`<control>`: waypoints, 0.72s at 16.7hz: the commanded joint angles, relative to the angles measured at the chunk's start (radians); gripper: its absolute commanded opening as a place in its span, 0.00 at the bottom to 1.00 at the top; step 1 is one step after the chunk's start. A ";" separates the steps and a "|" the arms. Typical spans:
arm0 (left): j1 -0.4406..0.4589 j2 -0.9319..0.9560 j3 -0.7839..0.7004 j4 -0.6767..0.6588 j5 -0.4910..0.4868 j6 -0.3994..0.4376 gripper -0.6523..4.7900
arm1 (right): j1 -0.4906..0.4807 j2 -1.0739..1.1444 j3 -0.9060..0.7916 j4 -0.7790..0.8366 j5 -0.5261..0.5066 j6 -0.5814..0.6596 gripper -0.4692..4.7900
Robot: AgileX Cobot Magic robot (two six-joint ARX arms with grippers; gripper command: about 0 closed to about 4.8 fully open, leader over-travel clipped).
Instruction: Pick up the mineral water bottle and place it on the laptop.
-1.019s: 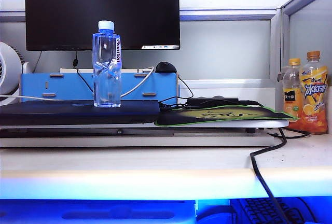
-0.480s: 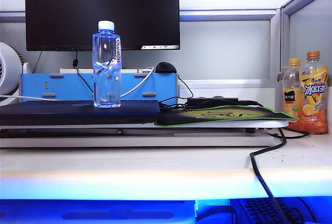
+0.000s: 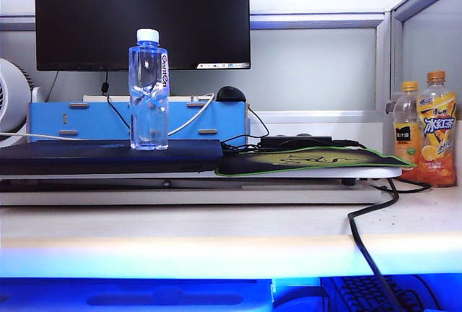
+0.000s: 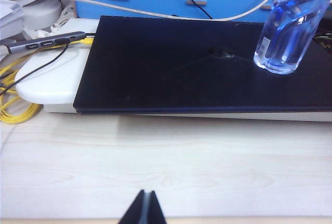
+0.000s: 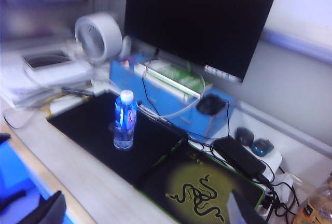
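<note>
The mineral water bottle (image 3: 149,92), clear with a white cap, stands upright on the laptop (image 3: 86,157), a flat dark slab at the left of the desk. Neither gripper shows in the exterior view. In the left wrist view the bottle (image 4: 290,27) rests on the laptop's lid (image 4: 181,68), and my left gripper (image 4: 147,207) is shut and empty over the pale desk in front of it. In the right wrist view my right gripper (image 5: 145,209) hangs open and empty, high above the desk edge and well back from the bottle (image 5: 124,120) and the laptop (image 5: 88,123).
A big black monitor (image 3: 141,16) stands behind a blue stand (image 3: 94,120). A green-edged mouse pad (image 3: 310,160) lies right of the laptop. Two orange drink bottles (image 3: 437,131) stand far right. A black cable (image 3: 368,247) crosses the front edge; a white fan (image 3: 11,102) is far left.
</note>
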 commanded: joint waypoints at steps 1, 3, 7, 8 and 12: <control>0.000 -0.002 0.002 0.008 0.003 0.001 0.12 | 0.000 -0.028 -0.141 0.157 0.001 -0.006 0.88; 0.000 -0.002 0.002 0.008 0.003 0.001 0.12 | 0.000 -0.061 -0.284 0.309 0.002 -0.007 0.88; 0.000 -0.002 0.002 0.008 0.003 0.001 0.12 | -0.021 -0.193 -0.727 0.673 0.053 0.025 0.90; 0.000 -0.002 0.002 0.008 0.003 0.001 0.12 | -0.042 -0.220 -0.806 0.720 0.074 0.045 0.94; 0.000 -0.002 0.002 0.008 0.003 0.001 0.12 | -0.172 -0.313 -1.022 0.853 0.075 0.077 0.97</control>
